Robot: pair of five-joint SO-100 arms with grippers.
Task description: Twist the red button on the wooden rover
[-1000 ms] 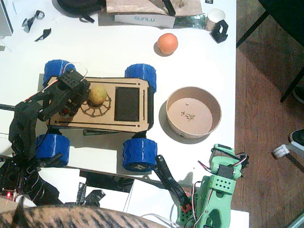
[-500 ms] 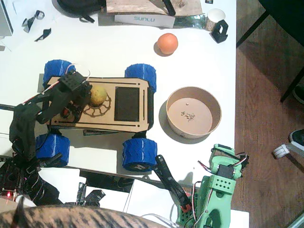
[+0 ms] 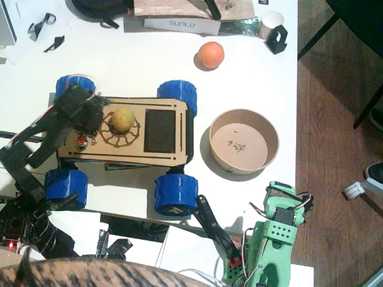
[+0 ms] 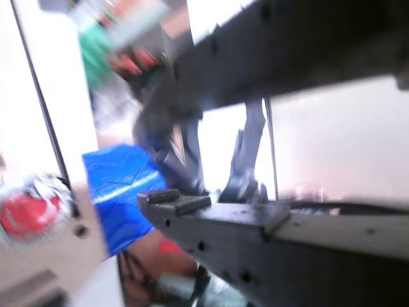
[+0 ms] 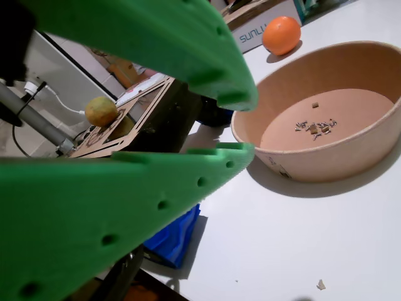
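Observation:
The wooden rover point(image 3: 161, 152) stands mid-table on four blue wheels. Its red button point(image 3: 82, 142) shows uncovered at the deck's left end. My left gripper point(image 3: 79, 107), black, hovers above that end near the far-left wheel point(image 3: 73, 84), up and away from the button. In a blurred wrist view the left gripper point(image 4: 153, 160) is open and empty, with the red button point(image 4: 22, 211) at the far left, outside the jaws. My right arm point(image 3: 272, 236), green, rests at the front; the right gripper point(image 5: 249, 124) has its tips nearly together and holds nothing.
A yellowish fruit point(image 3: 122, 118) lies in the rover's gear ring. The tan bowl point(image 3: 263, 161) sits right of the rover, an orange ball point(image 3: 210, 55) behind it. Boxes and clutter line the back edge. The table ends at the right, above wooden floor point(image 3: 335, 119).
My left gripper has moved off the button, up and toward the far-left wheel, so the button now shows. The right arm has not moved.

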